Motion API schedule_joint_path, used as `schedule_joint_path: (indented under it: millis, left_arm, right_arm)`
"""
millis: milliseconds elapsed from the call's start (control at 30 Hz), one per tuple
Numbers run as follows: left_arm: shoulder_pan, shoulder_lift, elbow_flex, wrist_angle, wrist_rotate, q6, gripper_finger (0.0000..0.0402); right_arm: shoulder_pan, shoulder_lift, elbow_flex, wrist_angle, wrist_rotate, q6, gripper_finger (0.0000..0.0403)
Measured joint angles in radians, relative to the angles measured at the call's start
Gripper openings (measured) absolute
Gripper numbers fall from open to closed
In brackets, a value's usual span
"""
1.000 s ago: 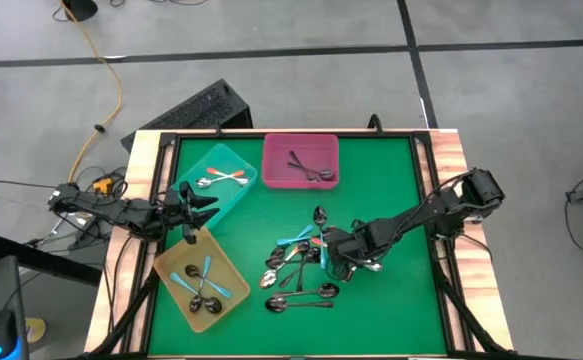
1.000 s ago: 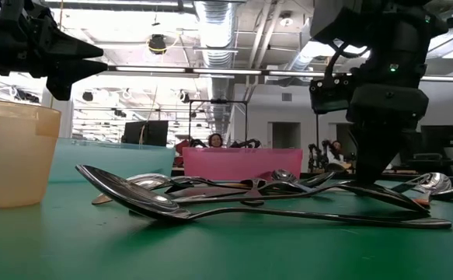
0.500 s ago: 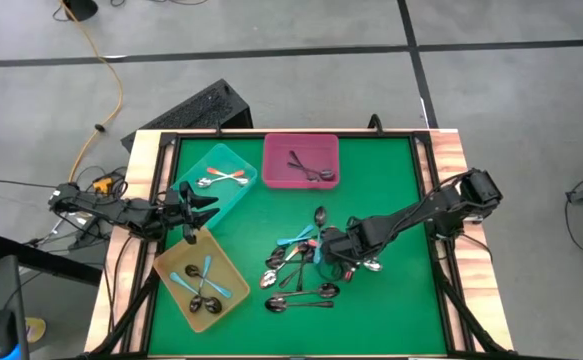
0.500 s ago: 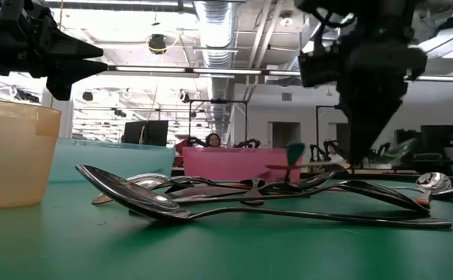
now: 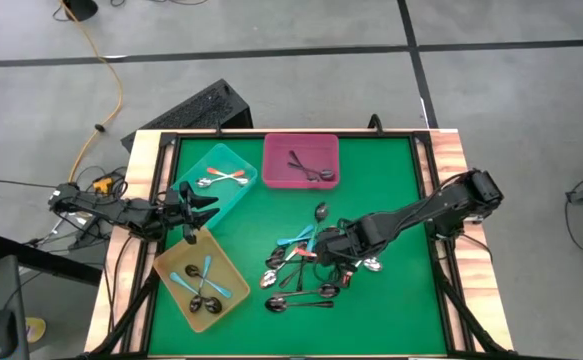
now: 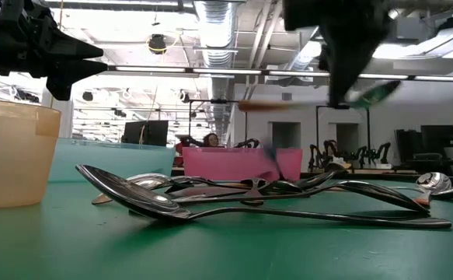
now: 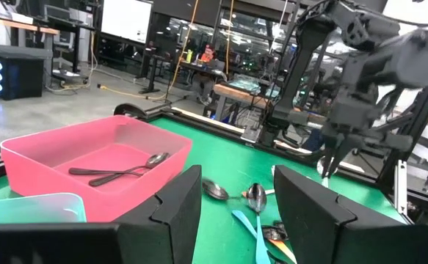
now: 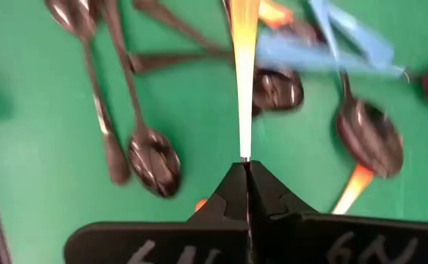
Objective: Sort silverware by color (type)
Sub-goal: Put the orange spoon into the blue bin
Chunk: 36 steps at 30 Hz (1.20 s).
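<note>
Over on the left edge of the green-topped table (image 5: pixel 391 190), the left gripper (image 5: pixel 193 212) hangs with its fingers part open on nothing, above the gap between the teal plastic tray (image 5: pixel 233 190) and the yellow plastic tray (image 5: pixel 176 262). The teal tray holds two orange-red-handled spoons (image 5: pixel 226 178). The yellow tray, nearer the front, holds several light-blue-handled spoons (image 5: pixel 207 284).

At the back, middle of the table, sits the pink plastic tray (image 5: pixel 276 165) with a couple of all-dark metal spoons (image 5: pixel 309 169) lying in it.

Further right, in the middle of the mat, is the loose heap of unsorted spoons (image 5: pixel 301 275) — shiny bowls, with dark, light-blue and orange-red handles tangled together.

The right gripper (image 8: pixel 244 163) is raised over that heap, its fingers pinched tight on one orange-red-handled spoon (image 8: pixel 244 59). In the right wrist view the handle sticks straight out from between the shut fingertips, above the pile. From table height the spoon shows lifted clear of the mat, handle roughly level, under the dark arm.
</note>
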Motion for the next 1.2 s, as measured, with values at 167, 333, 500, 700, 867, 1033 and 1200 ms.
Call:
schedule_joint_path:
  millis: [167,333,500,700,867,1033,1200]
  left_arm:
    - [0.0,0.0,0.0,-0.008,0.0,0.0,0.0158]
    - [0.0,0.0,0.0,-0.02,0.0,0.0,0.0158]
    - [0.0,0.0,0.0,-0.02,0.0,0.001,0.0158]
    - [0.0,0.0,0.0,-0.019,0.0,0.006,0.0158]
    - [0.0,0.0,0.0,-0.024,0.004,0.002,0.0158]
    - [0.0,0.0,0.0,-0.023,0.008,0.015,0.0158]
    - [0.0,0.0,0.0,-0.024,0.008,0.021,0.0158]
  right_arm:
    - [-0.005,0.0,0.057,0.057,0.074,-0.083,0.0002]
    - [-0.045,-0.002,0.073,0.158,0.187,-0.146,0.0002]
    - [-0.099,-0.002,0.073,0.335,0.261,-0.253,0.0002]
    - [-0.181,0.041,0.07,0.71,0.311,-0.421,0.0002]
    - [-0.248,0.108,0.069,0.985,0.31,-0.519,0.0002]
    - [-0.311,0.16,0.069,1.164,0.26,-0.52,0.0002]
    - [-0.364,0.197,0.074,1.292,0.2,-0.498,0.0002]
